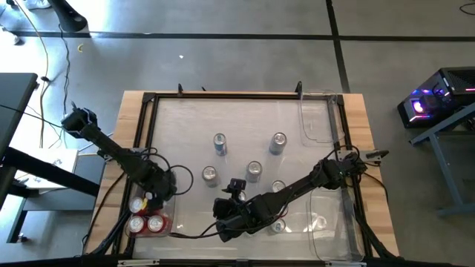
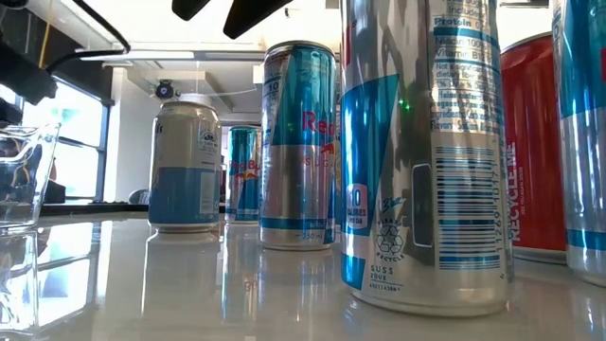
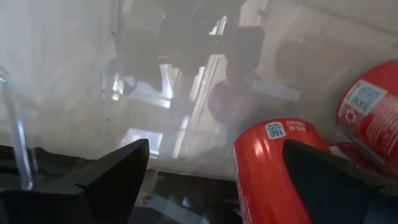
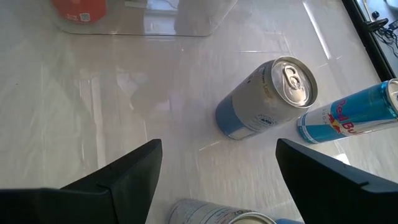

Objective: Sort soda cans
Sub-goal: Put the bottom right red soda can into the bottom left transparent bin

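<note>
Three red soda cans (image 1: 145, 216) are already gathered in the clear bin (image 1: 167, 226) under the spread left gripper (image 1: 154, 199), while several silver-blue cans (image 1: 220, 142) remain standing mid-table, unsorted, near the empty, wide-open right gripper (image 1: 227, 220), so sorting is judged partly done.

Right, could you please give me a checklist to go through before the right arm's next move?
1. Right pincer open: ok.
2. Nothing held in it: ok.
3. Silver-blue can ahead of it standing upright: ok.
4. Left pincer open, with a red can next to it: ok.
5. That red can free of the left pincer: cannot tell.
6. Arms apart in the high view: ok.
</note>
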Robot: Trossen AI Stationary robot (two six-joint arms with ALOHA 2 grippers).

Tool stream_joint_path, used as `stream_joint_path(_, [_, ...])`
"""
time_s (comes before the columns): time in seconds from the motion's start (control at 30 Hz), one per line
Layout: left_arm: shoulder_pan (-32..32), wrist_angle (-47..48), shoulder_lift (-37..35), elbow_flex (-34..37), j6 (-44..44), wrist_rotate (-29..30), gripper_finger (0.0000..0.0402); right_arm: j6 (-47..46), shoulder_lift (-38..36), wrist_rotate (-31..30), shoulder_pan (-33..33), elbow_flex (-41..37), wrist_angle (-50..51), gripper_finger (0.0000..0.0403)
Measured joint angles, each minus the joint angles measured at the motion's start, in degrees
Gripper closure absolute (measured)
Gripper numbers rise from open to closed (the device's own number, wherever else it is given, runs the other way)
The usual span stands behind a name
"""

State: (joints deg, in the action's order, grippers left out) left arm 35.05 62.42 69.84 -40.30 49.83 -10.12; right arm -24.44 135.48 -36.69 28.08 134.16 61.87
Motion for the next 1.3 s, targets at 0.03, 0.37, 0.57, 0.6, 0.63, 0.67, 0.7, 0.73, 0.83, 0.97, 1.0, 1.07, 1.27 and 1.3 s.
stream_joint_path(0.03, [0.19,-0.09,0.0,0.16,0.05,-0.42,0.0037,0.0,0.0,-0.01,-0.01,0.0,0.0,0.0091])
stream_joint_path(0.37, [-0.66,-4.23,0.86,0.18,-0.31,0.31,0.0037,-0.06,0.0,-0.44,-0.02,0.0,0.0,0.0091])
stream_joint_path(0.57, [-0.64,-2.24,4.39,-0.08,-2.21,0.12,0.0037,-0.1,0.0,-0.44,-0.01,0.01,0.0,0.0091])
stream_joint_path(0.6, [-0.57,-1.92,4.89,-0.1,-2.46,0.16,0.0037,-0.1,0.0,-0.44,0.0,0.01,0.0,0.0091])
stream_joint_path(0.63, [-0.53,-1.65,5.21,-0.1,-2.59,0.11,0.0037,-0.1,0.0,-0.44,0.0,0.01,0.0,0.0091])
stream_joint_path(0.67, [-0.53,-1.43,5.38,-0.1,-2.61,0.02,0.0037,-0.1,0.0,-0.44,0.0,0.01,0.02,0.0091])
stream_joint_path(0.7, [-0.53,-1.26,5.42,-0.08,-2.78,-0.17,0.0037,-0.02,0.0,-0.44,0.0,0.01,0.02,0.0091])
stream_joint_path(0.73, [-0.53,-1.17,5.3,-0.08,-2.87,-0.37,0.0037,0.08,0.0,-0.44,0.0,0.0,0.03,0.0091])
stream_joint_path(0.83, [-0.55,-1.41,4.76,-0.03,-3.0,-1.57,0.0037,0.36,0.0,-0.44,0.05,0.01,0.58,0.0091])
stream_joint_path(0.97, [-0.55,-1.89,4.48,0.02,-2.59,-1.91,0.0037,0.3,0.0,-0.47,0.35,0.01,2.1,0.0091])
stream_joint_path(1.0, [-0.55,-2.02,4.48,0.03,-2.46,-2.05,0.0037,0.31,0.0,-0.69,0.58,0.0,2.49,0.0091])
stream_joint_path(1.07, [-0.55,-2.13,4.48,0.03,-2.43,-2.04,0.0037,0.12,-0.1,-2.1,1.3,-0.01,4.01,0.0091])
stream_joint_path(1.27, [-0.58,-2.27,3.76,-0.08,-2.39,-0.5,0.0037,-8.21,-3.15,-8.93,4.01,-0.07,17.52,0.0091])
stream_joint_path(1.3, [-0.58,-2.28,3.44,-0.24,-2.16,0.07,0.0037,-9.96,-3.89,-8.71,4.36,-0.07,20.48,0.0091])
